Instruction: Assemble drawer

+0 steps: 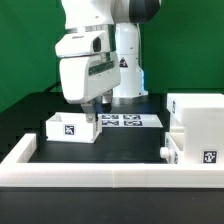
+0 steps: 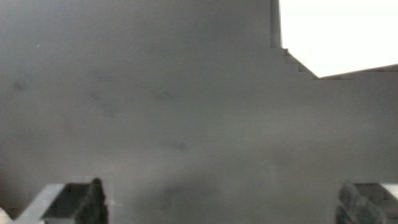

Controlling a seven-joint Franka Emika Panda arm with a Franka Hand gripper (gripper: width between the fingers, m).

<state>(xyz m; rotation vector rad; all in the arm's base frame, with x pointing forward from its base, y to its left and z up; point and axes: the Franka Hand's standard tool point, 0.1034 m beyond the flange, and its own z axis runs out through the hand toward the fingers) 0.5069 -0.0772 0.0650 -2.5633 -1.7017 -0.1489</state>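
Note:
The tall white drawer shell [image 1: 197, 118] stands at the exterior view's right. A small open-topped tray [image 1: 70, 128] with a black-and-white tag lies on the black table at the left centre. A second white tray part [image 1: 176, 152] sits low against the shell; how far it is in the shell I cannot tell. My gripper [image 1: 98, 108] hangs just above the table beside the first tray's right end, open and empty. In the wrist view the gripper [image 2: 222, 205] has its fingers [image 2: 75, 200] wide apart over bare dark table. A white corner [image 2: 338, 35] shows there; which part it is I cannot tell.
The marker board [image 1: 126, 121] lies flat behind the gripper. A long low white border wall [image 1: 100, 167] runs along the front and up the left side. The robot's white base [image 1: 128, 65] stands at the back before a green backdrop.

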